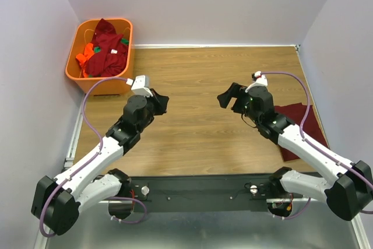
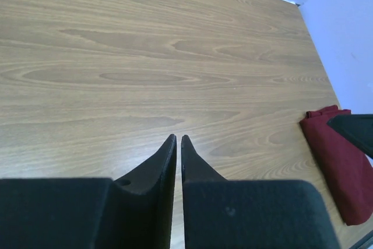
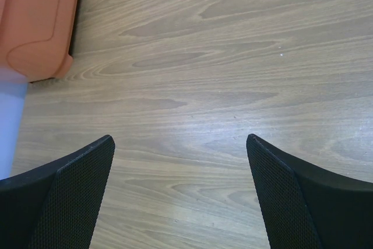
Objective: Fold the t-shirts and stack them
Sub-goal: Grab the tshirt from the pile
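A folded maroon t-shirt (image 1: 303,126) lies at the table's right edge, partly under my right arm; it also shows in the left wrist view (image 2: 341,161). More maroon t-shirts (image 1: 108,51) are heaped in the orange basket (image 1: 78,74) at the back left. My left gripper (image 1: 160,102) is shut and empty over bare wood (image 2: 178,139). My right gripper (image 1: 228,98) is open and empty above the table's middle (image 3: 180,141), well left of the folded shirt.
The basket also holds a bright orange garment (image 1: 86,55) and a bit of green one (image 1: 97,49); its corner shows in the right wrist view (image 3: 38,21). White walls close in the wooden table (image 1: 198,68) at left, back and right.
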